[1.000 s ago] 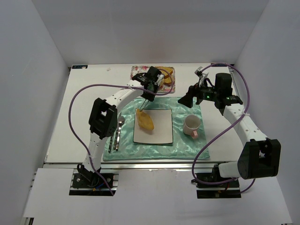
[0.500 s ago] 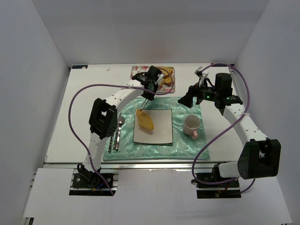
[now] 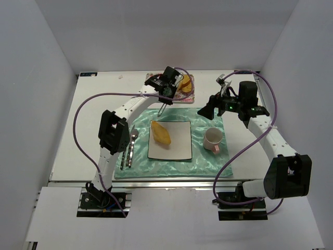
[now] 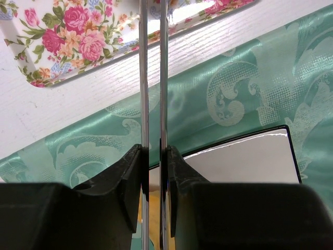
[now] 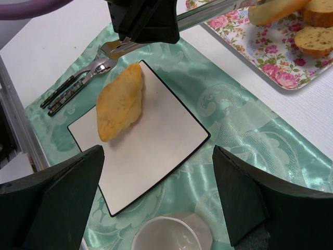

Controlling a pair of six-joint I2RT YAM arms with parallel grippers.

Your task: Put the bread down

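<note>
**Tongs draw back toward the tray; bread lies on the plate**

Since a second ago the left gripper (image 4: 154,156) has moved toward 12 o'clock, and the tongs (image 4: 144,78) it carries now stand clear of the bread (image 3: 161,134). Its claw is nearly closed, with both fingers pressed against the two thin metal blades of the tongs and only a narrow slit between them.

The bread, a yellow oblong piece, lies on the left half of the square white plate (image 3: 179,143). That plate sits in the middle of the green patterned placemat (image 3: 208,161).

At 12 o'clock from the plate, just off the mat, is the flowered tray (image 4: 67,36), which holds bread slices (image 5: 315,39). At 3 o'clock a white cup (image 3: 213,139) stands on the mat, and at 9 o'clock the cutlery (image 3: 130,151) lies along the mat's left edge.

The right gripper (image 3: 207,111) hovers over the mat's far right corner. Its claw is spread wide and holds nothing.
</note>
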